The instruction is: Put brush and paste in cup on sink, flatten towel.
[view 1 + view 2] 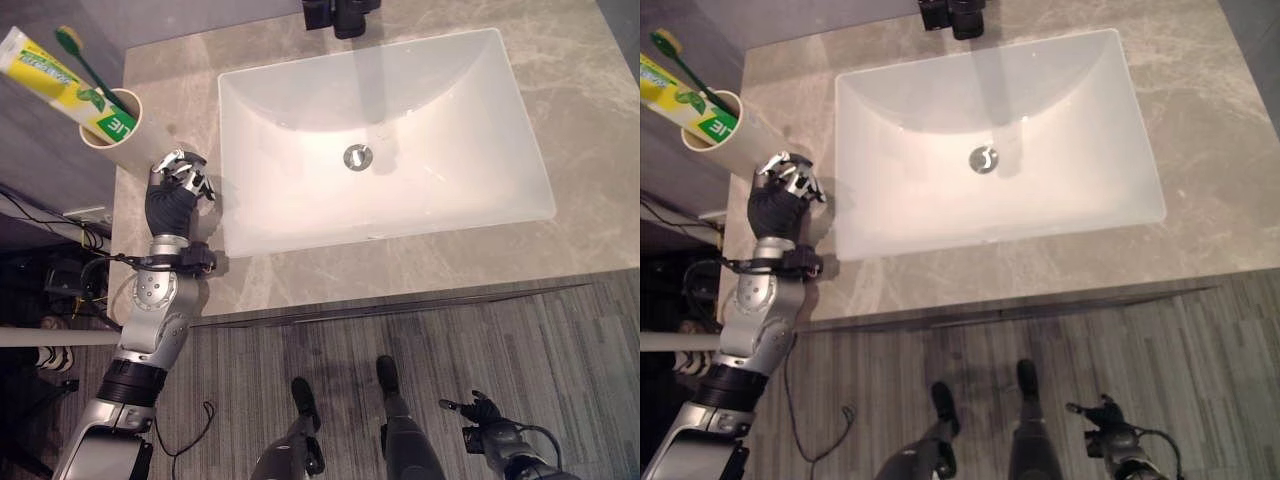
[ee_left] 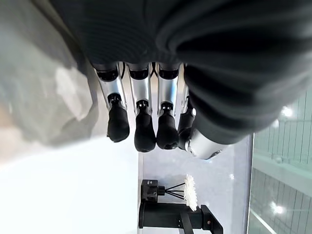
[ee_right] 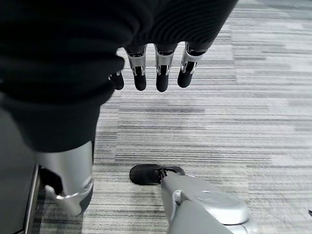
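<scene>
**Inspector A:** Lowest and farthest from the head camera, we note the right hand (image 1: 487, 413) hanging by the robot's side above the striped floor (image 3: 253, 122). Its own wrist view shows the fingers (image 3: 163, 78) relaxed and loosely spread, with nothing held.

**Inspector B:** Agreed. We record the left hand (image 1: 178, 185) over the counter (image 1: 560, 110), between the cup (image 1: 128, 130) and the near left corner of the sink (image 1: 380, 140). Its fingers (image 2: 144, 131) hang side by side, curled nearly closed, with nothing between them.

**Inspector A:** And the task's items?

**Inspector B:** We find the toothbrush (image 1: 82, 58) and the paste tube (image 1: 58, 78) both standing in the cup, which sits at the counter's far left corner, just beyond the left hand. We judge that step complete.

**Inspector A:** So the towel remains.

**Inspector B:** We cannot find a towel on the counter or in the basin. A pale, blurred shape sits close to the left wrist camera, but we cannot tell what it is.

**Inspector A:** Our judgement: the left hand is free of the cup, and the next move calls for locating the towel first, then pressing it out with flat fingers.
</scene>
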Controlling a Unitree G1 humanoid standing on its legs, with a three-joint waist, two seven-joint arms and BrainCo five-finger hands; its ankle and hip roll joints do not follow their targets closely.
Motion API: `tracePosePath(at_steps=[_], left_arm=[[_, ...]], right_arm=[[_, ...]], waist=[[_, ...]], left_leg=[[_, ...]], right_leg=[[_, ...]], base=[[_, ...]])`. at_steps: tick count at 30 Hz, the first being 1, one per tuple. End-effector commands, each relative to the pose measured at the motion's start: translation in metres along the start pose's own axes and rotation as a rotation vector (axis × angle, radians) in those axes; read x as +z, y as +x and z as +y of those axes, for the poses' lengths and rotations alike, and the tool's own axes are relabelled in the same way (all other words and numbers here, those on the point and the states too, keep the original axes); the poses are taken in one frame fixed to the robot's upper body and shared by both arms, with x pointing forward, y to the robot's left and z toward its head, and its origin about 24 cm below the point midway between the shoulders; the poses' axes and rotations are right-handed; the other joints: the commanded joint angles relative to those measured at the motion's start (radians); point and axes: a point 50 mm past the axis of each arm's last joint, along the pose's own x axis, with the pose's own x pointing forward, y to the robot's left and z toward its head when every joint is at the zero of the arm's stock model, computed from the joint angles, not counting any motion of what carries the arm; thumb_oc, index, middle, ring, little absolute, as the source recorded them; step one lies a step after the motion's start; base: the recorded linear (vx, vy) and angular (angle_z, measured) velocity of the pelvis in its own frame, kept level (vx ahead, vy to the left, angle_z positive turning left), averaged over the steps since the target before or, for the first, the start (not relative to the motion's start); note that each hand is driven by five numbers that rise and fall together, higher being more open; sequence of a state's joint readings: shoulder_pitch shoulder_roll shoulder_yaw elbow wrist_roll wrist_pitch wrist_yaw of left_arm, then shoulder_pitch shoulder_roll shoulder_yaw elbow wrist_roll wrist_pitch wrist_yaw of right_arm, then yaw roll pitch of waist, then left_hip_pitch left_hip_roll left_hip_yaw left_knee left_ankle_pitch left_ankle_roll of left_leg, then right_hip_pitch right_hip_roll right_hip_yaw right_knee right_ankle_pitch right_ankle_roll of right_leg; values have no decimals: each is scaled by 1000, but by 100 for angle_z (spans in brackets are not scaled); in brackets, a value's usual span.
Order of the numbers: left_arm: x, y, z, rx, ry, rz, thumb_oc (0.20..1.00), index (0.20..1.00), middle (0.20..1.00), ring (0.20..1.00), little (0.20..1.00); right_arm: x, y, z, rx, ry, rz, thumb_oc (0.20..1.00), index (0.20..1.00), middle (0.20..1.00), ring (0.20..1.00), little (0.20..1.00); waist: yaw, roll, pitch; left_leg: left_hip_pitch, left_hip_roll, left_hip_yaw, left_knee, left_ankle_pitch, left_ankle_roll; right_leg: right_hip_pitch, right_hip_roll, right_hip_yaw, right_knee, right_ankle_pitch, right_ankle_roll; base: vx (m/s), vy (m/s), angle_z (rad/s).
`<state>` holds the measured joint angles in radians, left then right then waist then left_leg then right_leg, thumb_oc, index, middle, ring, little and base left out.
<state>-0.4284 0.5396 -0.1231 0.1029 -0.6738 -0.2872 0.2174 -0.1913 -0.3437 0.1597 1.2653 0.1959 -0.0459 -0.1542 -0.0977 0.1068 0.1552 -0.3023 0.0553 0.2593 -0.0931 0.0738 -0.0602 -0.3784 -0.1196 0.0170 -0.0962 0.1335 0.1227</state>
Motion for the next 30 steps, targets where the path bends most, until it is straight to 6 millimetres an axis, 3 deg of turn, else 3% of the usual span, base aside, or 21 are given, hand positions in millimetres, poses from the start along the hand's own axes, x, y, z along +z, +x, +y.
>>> tracePosePath(at_steps=[1,8,12,14,20,30], left_arm=[[19,18,0,20,-32,-104,200,200,200,200,200],[16,-8,1,-108,4,-65,200,200,200,200,200],[9,-34,27,-69,72,2,200,200,200,200,200],[9,-35,30,-58,81,4,200,200,200,200,200],[21,-38,71,71,212,5,200,200,200,200,200],[41,-13,76,122,244,-96,200,200,200,200,200]], right_arm=[[-5,-1,-4,-27,5,8,1000,1000,1000,1000,1000],[-25,-4,-6,-17,11,65,1000,1000,1000,1000,1000],[-20,-4,-5,-8,23,30,1000,1000,1000,1000,1000],[-17,-3,-5,-8,26,21,1000,1000,1000,1000,1000],[-6,-2,-2,6,19,-21,1000,1000,1000,1000,1000],[-11,-3,-3,-7,5,-10,1000,1000,1000,1000,1000]], waist=[[-13,11,-13],[-8,4,-15],[13,4,-20],[15,3,-21],[29,5,-19],[15,4,-13]], left_leg=[[29,106,-40,6,39,-122],[32,103,-45,6,34,-121],[28,102,-48,6,36,-123],[26,102,-49,6,37,-123],[20,106,-41,6,41,-126],[14,109,-36,6,42,-127]], right_leg=[[-11,-84,-29,9,51,95],[-5,-87,-31,9,49,93],[-7,-87,-35,9,48,90],[-8,-86,-36,9,48,89],[-19,-82,-31,9,52,90],[-32,-78,-25,9,57,92]], base=[[0,0,0],[0,0,0],[0,0,0],[0,0,0],[0,0,0],[0,0,0]])
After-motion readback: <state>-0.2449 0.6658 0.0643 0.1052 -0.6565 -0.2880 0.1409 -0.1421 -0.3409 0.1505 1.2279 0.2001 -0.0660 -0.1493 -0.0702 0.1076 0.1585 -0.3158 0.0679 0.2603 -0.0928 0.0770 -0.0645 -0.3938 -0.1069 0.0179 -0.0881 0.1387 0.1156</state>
